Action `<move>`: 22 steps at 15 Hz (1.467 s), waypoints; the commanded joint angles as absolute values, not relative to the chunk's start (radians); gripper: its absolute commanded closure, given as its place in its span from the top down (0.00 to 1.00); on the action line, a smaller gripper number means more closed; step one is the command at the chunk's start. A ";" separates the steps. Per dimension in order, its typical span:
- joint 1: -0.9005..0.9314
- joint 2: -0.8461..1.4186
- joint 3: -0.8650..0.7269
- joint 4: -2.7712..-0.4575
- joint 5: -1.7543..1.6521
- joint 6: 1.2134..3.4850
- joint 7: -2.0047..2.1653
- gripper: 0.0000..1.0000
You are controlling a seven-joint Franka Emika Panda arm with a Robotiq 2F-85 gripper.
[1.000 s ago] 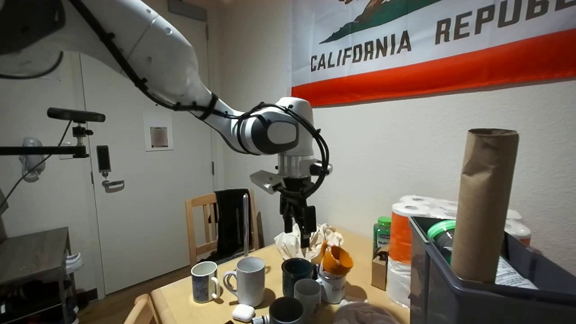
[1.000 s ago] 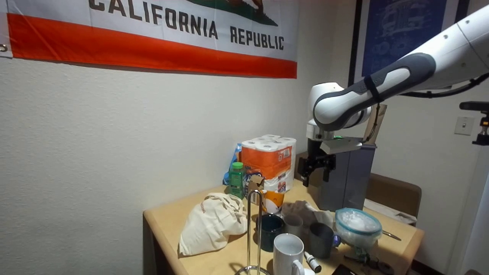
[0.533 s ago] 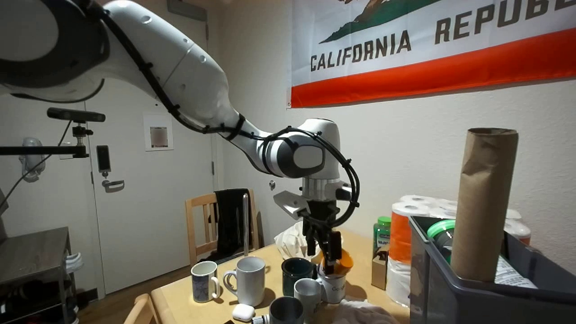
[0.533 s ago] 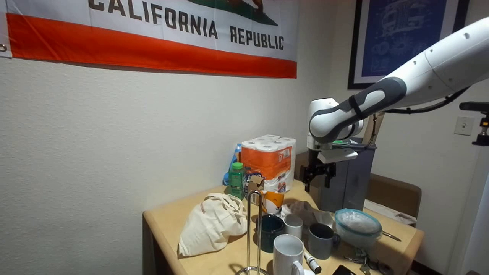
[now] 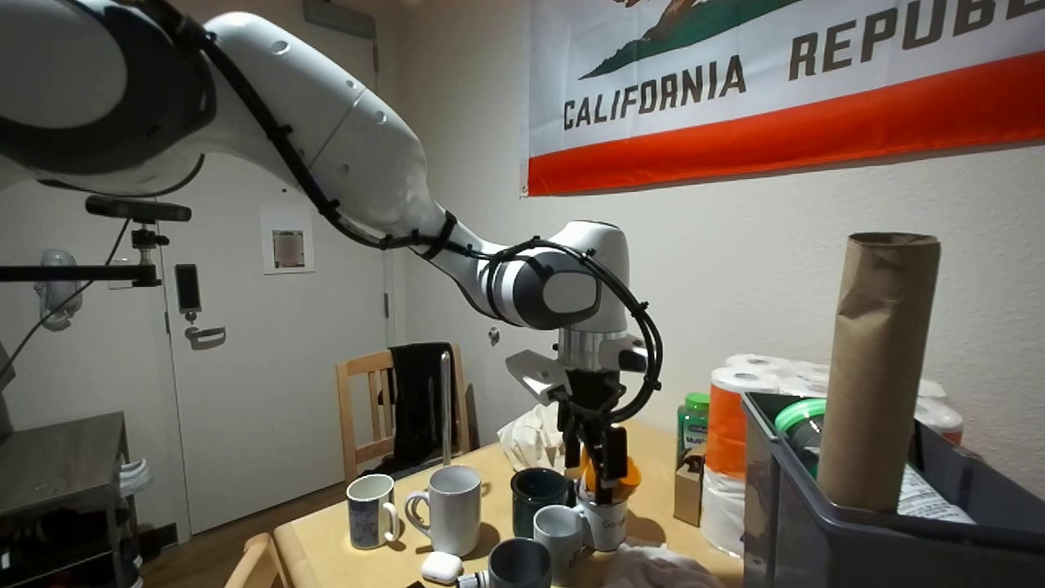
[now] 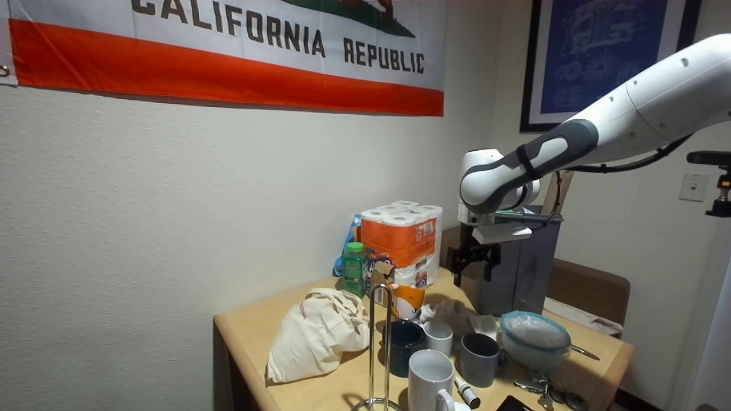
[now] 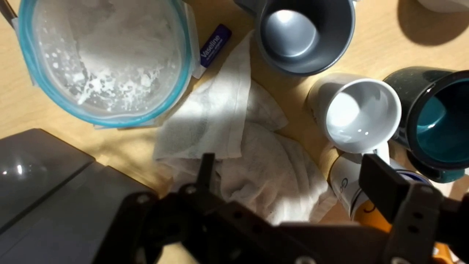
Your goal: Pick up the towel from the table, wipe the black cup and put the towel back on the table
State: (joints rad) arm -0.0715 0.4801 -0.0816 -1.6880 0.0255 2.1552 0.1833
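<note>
The pale, crumpled towel (image 7: pixel 263 165) lies on the table below my gripper (image 7: pixel 295 170) in the wrist view. It also shows in both exterior views (image 5: pixel 660 569) (image 6: pixel 451 313). The gripper is open and empty, fingers pointing down, above the towel in both exterior views (image 5: pixel 589 482) (image 6: pixel 473 278). A very dark green, near-black cup (image 7: pixel 406 102) stands upright and also shows in both exterior views (image 5: pixel 539 506) (image 6: pixel 402 351). A dark grey cup (image 7: pixel 306 40) stands upright too (image 5: pixel 519 563) (image 6: pixel 478 361). I cannot tell which is the black cup.
A small white cup (image 7: pixel 361 117) and a Google mug (image 5: pixel 604 523) holding an orange cup (image 6: pixel 409 299) stand beside the towel. A teal-rimmed bowl (image 6: pixel 535 342) and a tall grey bin (image 6: pixel 514 274) flank it. A metal stand (image 6: pixel 372 342) and white mug (image 6: pixel 429 379) are farther off.
The arm has come down and sideways, bringing the open gripper lower, over the towel. Most of this motion came in the first half second. The towel and cups have not moved.
</note>
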 commanded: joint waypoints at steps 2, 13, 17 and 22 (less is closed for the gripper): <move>-0.082 0.544 -0.085 -1.628 0.039 2.080 0.180 1.00; -0.109 0.688 -0.087 -1.596 0.037 2.160 0.157 1.00; -0.128 0.773 -0.087 -1.560 0.044 2.226 0.144 1.00; -0.143 0.859 -0.096 -1.484 0.041 2.270 0.162 1.00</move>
